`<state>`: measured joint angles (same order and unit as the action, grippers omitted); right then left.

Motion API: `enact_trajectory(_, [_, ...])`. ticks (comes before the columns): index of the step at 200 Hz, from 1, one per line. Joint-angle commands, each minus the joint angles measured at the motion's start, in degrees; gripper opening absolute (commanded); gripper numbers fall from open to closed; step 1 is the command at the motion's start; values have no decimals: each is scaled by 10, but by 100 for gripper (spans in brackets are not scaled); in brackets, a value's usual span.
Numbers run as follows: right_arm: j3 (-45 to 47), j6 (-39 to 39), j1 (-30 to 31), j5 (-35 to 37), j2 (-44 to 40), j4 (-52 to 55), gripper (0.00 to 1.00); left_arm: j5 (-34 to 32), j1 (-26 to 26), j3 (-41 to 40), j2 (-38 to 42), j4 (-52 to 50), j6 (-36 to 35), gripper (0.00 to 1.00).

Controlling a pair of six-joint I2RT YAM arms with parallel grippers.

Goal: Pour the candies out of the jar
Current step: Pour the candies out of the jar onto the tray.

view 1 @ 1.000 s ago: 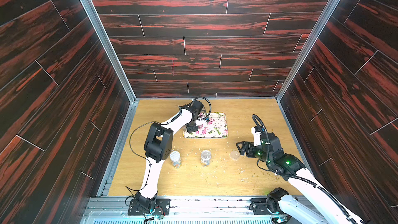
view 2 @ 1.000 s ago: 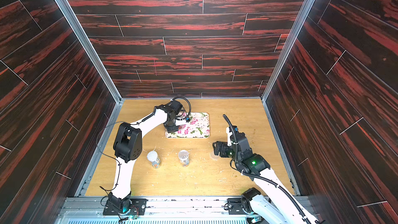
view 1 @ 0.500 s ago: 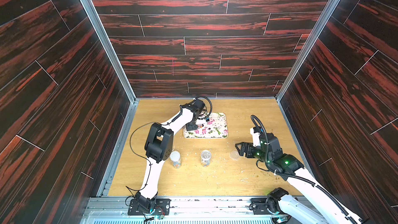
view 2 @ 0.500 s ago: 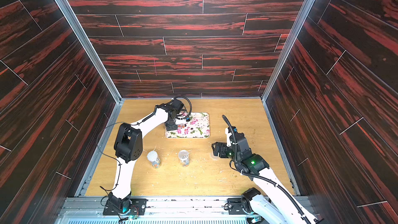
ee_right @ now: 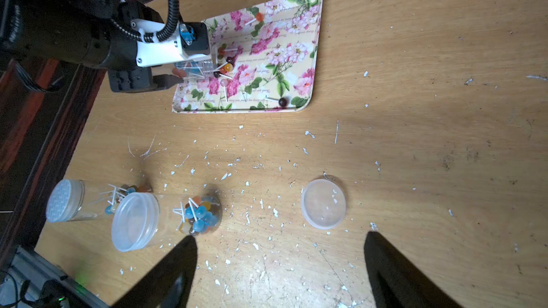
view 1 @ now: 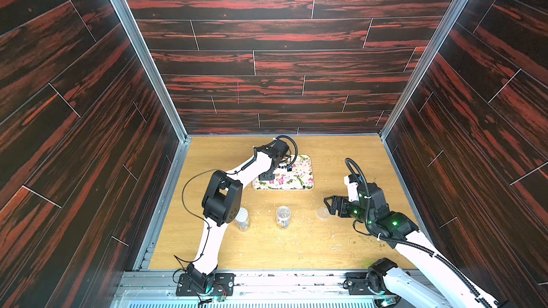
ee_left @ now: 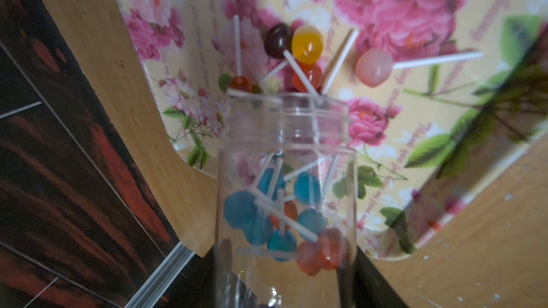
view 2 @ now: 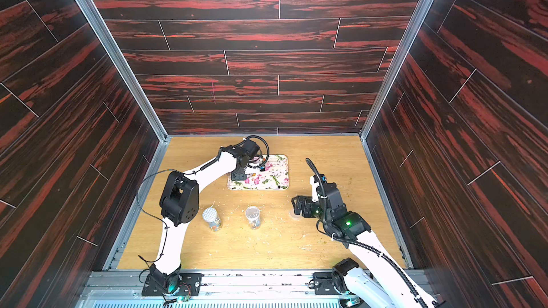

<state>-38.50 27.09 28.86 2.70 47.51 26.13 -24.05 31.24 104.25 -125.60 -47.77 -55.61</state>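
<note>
My left gripper [ee_left: 284, 277] is shut on a clear, lidless jar [ee_left: 284, 173], tipped mouth-down over the floral tray [ee_left: 415, 131]. Blue and orange candies [ee_left: 246, 208] on white sticks still lie inside the jar. Several candies [ee_left: 307, 44], dark, yellow, red and pink, lie on the tray just past its mouth. In both top views the left gripper [view 1: 281, 167] [view 2: 255, 167] hangs over the tray's left part [view 1: 299, 179]. My right gripper [ee_right: 280, 238] is open and holds nothing, well above the table beside a loose clear lid [ee_right: 323, 204].
Two more lidded jars of candies stand near the front: one with a patterned lid [view 1: 242, 217], one with a clear lid [view 1: 283, 217]. Pale crumbs are scattered over the wooden table [ee_right: 415, 114]. Dark walls close in the left, right and back.
The left wrist has shifted slightly over the tray with the jar still held. The right arm has hardly moved and stays open.
</note>
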Motion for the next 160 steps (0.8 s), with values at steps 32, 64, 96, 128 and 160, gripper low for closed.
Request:
enact_trajectory(32, [-3, -13, -3, -20, -5, 18, 91, -45, 3, -55, 61, 28, -51, 39])
enact_trajectory(64, [1, -8, -3, -19, -19, 22, 91, -50, 4, -45, 59, 28, -55, 39])
enact_trajectory(96, [2, -6, -4, -14, -28, 29, 91, -60, 7, -41, 63, 29, -62, 39])
enact_trajectory(128, [1, -5, -4, -15, -28, 33, 91, -71, 9, -42, 67, 36, -70, 39])
enact_trajectory(160, [-2, -6, -4, -11, -30, 39, 91, -78, 14, -35, 69, 37, -78, 38])
